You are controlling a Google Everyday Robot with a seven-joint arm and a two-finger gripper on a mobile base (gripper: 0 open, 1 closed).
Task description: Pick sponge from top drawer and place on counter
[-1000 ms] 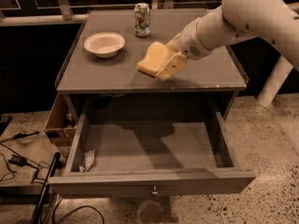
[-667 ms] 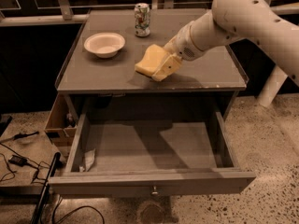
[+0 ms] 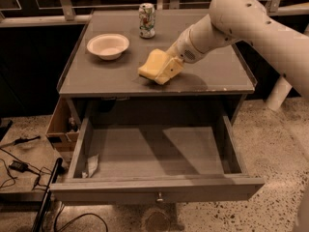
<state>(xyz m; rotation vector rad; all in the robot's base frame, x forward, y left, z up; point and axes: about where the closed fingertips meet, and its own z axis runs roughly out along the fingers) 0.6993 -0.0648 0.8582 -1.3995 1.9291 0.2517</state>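
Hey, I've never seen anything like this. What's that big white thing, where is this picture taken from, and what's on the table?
That white thing is a robot arm. The one picture looks down from in front; where the camera sits is not known. The gripper at the arm's tip is low over the counter, its jaws closed on a pale-yellow sponge. A white bowl and a drink can also stand on the counter. Below, the top drawer is pulled open, with a crumpled paper scrap inside.
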